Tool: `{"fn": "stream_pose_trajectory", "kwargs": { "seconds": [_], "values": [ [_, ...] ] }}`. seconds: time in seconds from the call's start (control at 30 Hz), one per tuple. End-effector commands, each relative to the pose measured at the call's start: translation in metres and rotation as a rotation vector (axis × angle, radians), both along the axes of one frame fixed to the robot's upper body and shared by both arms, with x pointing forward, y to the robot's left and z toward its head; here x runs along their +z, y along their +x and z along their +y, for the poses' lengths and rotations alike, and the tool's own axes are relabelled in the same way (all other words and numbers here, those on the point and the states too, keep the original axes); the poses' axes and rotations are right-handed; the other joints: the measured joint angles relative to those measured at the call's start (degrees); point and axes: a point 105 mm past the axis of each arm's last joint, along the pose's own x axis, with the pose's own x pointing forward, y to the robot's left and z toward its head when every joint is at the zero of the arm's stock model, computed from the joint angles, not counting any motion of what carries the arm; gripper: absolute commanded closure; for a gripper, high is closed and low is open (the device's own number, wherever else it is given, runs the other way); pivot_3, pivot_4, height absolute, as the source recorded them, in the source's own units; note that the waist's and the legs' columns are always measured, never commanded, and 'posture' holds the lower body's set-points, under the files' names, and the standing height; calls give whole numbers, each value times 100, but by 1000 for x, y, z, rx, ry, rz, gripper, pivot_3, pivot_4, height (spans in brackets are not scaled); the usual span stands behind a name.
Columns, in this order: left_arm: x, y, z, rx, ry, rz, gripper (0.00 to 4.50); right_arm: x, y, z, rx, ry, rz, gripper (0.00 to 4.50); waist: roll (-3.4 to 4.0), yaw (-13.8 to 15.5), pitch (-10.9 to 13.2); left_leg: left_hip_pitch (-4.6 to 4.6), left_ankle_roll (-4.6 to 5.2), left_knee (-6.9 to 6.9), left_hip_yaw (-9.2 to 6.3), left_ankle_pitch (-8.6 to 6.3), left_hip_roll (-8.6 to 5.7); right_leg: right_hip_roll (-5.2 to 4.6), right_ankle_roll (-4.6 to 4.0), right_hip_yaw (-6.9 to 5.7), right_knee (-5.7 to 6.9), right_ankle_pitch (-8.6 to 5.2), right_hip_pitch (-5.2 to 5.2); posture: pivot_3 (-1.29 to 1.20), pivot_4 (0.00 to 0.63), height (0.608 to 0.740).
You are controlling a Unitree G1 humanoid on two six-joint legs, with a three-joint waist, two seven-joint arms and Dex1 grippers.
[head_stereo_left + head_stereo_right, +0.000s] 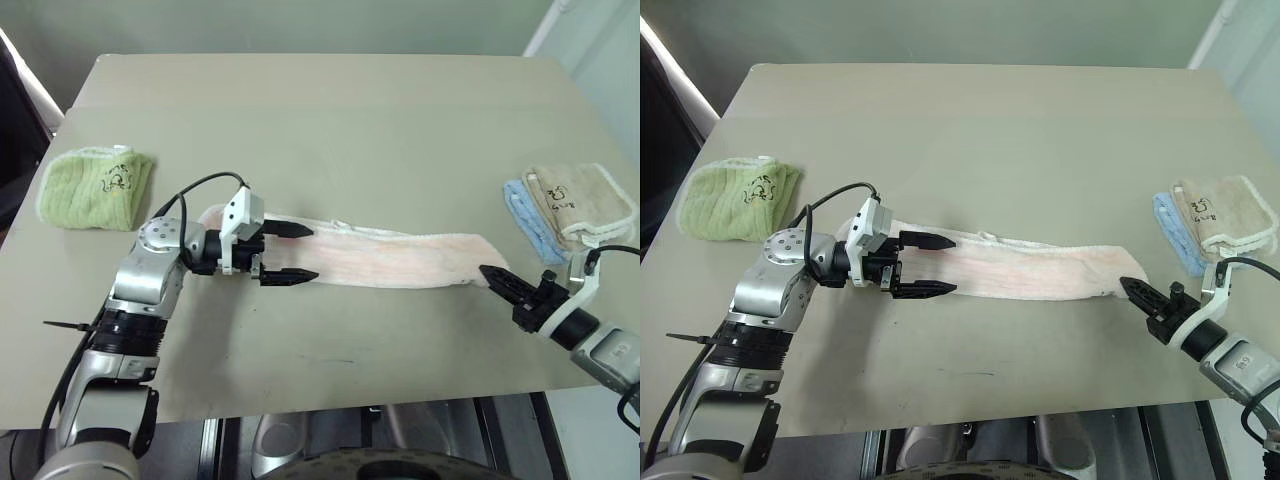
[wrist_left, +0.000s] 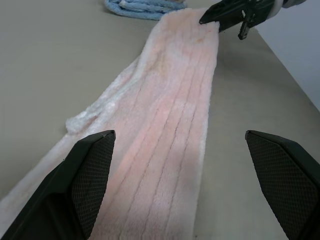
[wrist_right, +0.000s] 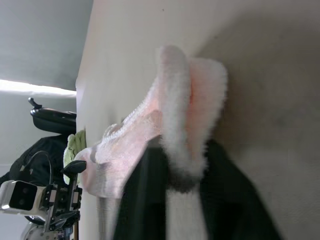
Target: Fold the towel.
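Note:
The towel [image 1: 400,258], pale pink and ribbed, lies stretched in a long strip across the middle of the table. My left gripper [image 1: 312,253] hovers at its left end, open, one finger [image 2: 90,170] on each side of the strip. At the strip's right end my right gripper [image 1: 492,275] is shut on the towel, and the right wrist view shows the fluffy edge [image 3: 185,110] pinched between its dark fingers [image 3: 140,200]. The left wrist view looks along the towel [image 2: 175,130] to my right gripper [image 2: 220,12] at the far end.
A folded green towel [image 1: 95,187] lies at the table's left side. A cream towel [image 1: 580,200] sits on a blue towel [image 1: 530,220] at the right edge. The table's front edge [image 1: 350,405] runs close below both arms.

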Motion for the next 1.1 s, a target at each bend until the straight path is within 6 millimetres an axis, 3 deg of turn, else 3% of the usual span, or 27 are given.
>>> {"fn": "stream_pose_trajectory", "kwargs": {
  "seconds": [0.03, 0.2, 0.43, 0.5, 0.8, 1.1],
  "values": [
    [6, 1, -3, -15, -8, -38, 0, 9, -1, -10, -17, -13, -33, 4481, 0, 1, 0, 0, 0, 1, 0, 0, 0, 0, 0, 0, 0, 0, 1, 0, 150, 703],
    [6, 2, -4, -16, -9, -43, 0, 15, 1, -17, 3, -76, -65, 4481, 0, 1, 0, -1, 0, 1, 1, -1, 0, 0, -1, 1, 0, 0, 1, 0, 150, 703],
    [13, 9, -1, 1, -20, -65, 0, 56, 12, -23, 100, -261, -224, 4481, 5, 1, 2, -1, 1, 3, 3, 1, 0, 0, -2, 2, 1, 4, 0, 0, 150, 703],
    [15, 11, 1, 13, -20, -75, 0, 69, 11, -10, 200, -347, -280, 4481, 12, -1, 4, -1, 2, 3, 3, 1, 0, 0, -4, 2, 0, 5, 1, 0, 150, 703],
    [16, 11, 5, 38, -25, -85, 0, 92, 2, 56, 563, -573, -488, 4481, 22, -8, 3, -3, 3, 1, 12, 0, 0, 0, -4, 2, 0, 6, -4, 0, 150, 703],
    [13, 11, 6, 49, -29, -87, 0, 89, 0, 92, 772, -673, -561, 4481, 22, -7, 3, -1, 9, 5, 11, 2, 0, 0, -5, 1, 4, 7, -4, 0, 150, 703]
  ]
}}
